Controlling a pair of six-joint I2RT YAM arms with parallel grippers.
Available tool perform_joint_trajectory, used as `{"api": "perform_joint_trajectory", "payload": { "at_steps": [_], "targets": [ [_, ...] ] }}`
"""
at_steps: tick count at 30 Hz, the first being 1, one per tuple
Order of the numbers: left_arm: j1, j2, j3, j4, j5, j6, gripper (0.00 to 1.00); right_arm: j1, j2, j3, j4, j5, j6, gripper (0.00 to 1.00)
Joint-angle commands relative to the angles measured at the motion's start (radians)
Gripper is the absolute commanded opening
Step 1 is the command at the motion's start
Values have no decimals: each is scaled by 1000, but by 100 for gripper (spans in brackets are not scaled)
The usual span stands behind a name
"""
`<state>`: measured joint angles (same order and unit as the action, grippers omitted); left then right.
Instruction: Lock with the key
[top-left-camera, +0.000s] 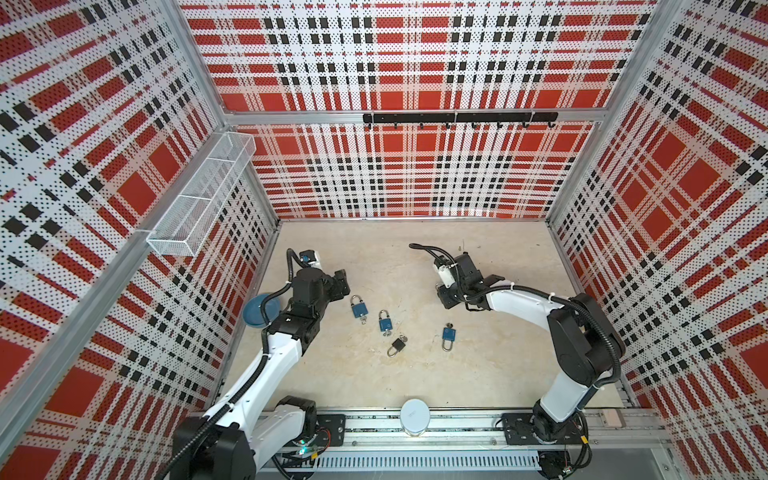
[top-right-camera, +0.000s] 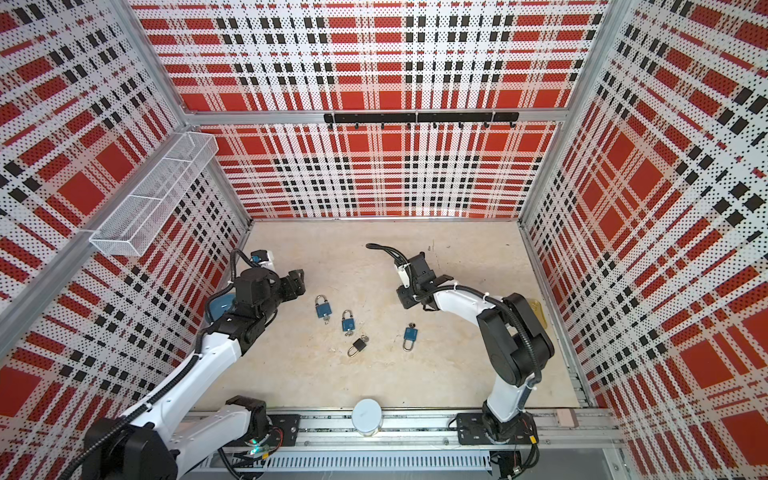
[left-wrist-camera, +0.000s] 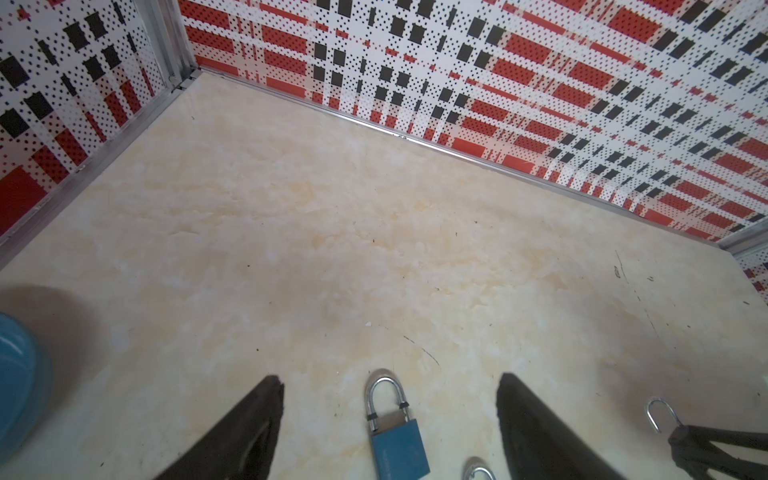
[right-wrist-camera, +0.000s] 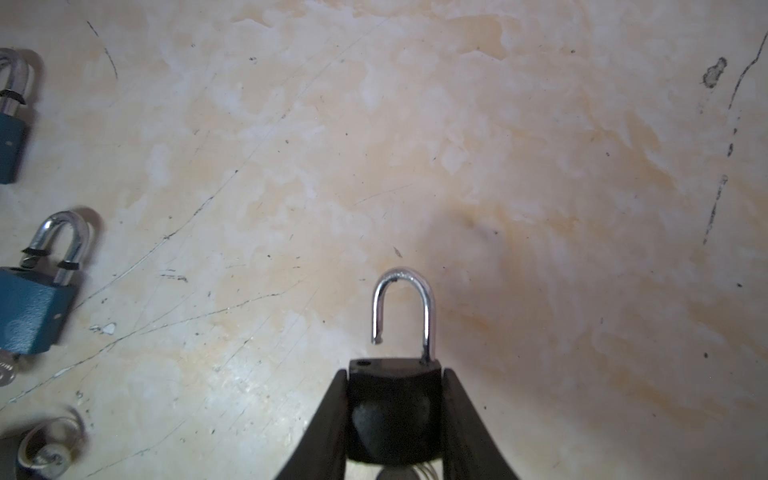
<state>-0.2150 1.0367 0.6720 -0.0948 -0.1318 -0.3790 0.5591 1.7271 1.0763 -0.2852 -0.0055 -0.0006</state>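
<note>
Top views: five padlocks (top-left-camera: 360, 308) (top-left-camera: 386, 323) (top-left-camera: 448, 335) (top-left-camera: 397, 345) (right-wrist-camera: 394, 399), three blue, one in right tool (right-wrist-camera: 395, 374); left tool (left-wrist-camera: 390, 378) released.

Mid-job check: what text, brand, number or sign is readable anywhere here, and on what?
None reads clearly.
blue padlock: faint embossed marking on its body, too blurred to read.
white cylinder: faint mark on top, too small to read.
black padlock in the right gripper: no marking shows.
</note>
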Motion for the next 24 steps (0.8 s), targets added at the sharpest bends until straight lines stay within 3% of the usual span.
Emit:
{"api": "perform_joint_trajectory", "payload": {
  "at_steps": [1, 9, 13, 24],
  "targets": [
    [-27, 6, 16, 0, 42, 28, 80, 16, -55, 21, -2, -39, -27, 25],
    [-79, 76, 62, 18, 155, 24, 71, 48, -116, 47, -49, -76, -27, 25],
    [-107, 130, 78, 62, 271, -9, 69, 66, -134, 59, -63, -88, -24, 24],
    [-200, 374, 162, 175, 486, -129, 61, 106, -143, 91, -82, -126, -16, 23]
  ]
}}
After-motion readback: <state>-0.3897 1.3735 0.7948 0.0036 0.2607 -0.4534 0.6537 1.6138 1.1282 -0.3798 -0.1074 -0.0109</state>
